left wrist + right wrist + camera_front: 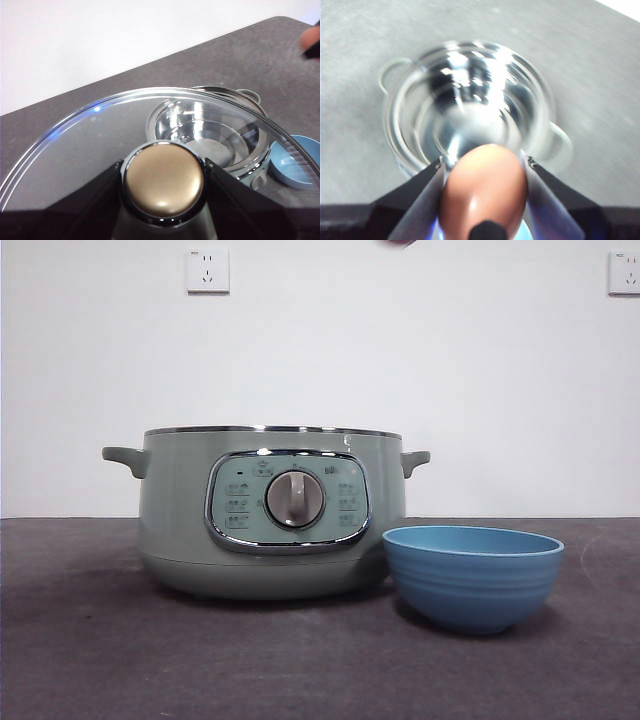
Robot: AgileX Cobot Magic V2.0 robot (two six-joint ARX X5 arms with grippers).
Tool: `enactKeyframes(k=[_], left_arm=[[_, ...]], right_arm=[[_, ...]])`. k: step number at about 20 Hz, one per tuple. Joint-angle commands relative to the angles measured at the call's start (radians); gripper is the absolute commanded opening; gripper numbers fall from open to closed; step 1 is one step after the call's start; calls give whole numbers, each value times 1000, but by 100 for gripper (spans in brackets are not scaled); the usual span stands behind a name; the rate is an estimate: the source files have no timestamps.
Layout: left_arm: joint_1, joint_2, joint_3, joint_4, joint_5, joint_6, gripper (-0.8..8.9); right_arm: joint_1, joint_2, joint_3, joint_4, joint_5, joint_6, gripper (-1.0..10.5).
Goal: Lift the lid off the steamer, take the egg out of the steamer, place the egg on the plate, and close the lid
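Observation:
The pale green steamer [270, 515] stands open on the table, its chrome rim bare. Right of it sits the blue plate [472, 575], a small bowl. In the left wrist view my left gripper [164, 172] is shut on the knob [164, 181] of the glass lid [90, 145], held up in the air. Through the glass I see the steamer [250, 95] and the plate [295, 165] below. My right gripper [484, 170] is shut on the brown egg [482, 195], high above the steamer's shiny inside [395, 115], which looks blurred. In the front view the lid is out of sight, and only the egg's tip shows.
Dark grey tabletop [90, 640] lies all around the pot, and a white wall with two sockets [208, 270] stands behind. The egg's tip [400, 242] shows at the front view's top edge. The other arm [312, 42] appears blurred in the left wrist view.

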State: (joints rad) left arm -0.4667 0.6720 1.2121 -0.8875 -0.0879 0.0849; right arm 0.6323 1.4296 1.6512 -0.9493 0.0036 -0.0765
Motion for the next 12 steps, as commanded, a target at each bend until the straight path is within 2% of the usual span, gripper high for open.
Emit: enactKeyframes(k=[1, 3, 5, 12], left_arm=[[2, -12, 22, 47, 32, -8, -8], [2, -12, 22, 45, 42, -8, -8], [2, -12, 22, 41, 42, -11, -8], [2, -12, 22, 24, 42, -10, -8]], right_arm=[[-45, -44, -42, -35, -6, -8, -13], [-77, -92, -122, -19, -8, -7, -13], [-96, -129, -243, 27, -46, 2, -13], [-100, -132, -662, 375, -111, 61, -13]])
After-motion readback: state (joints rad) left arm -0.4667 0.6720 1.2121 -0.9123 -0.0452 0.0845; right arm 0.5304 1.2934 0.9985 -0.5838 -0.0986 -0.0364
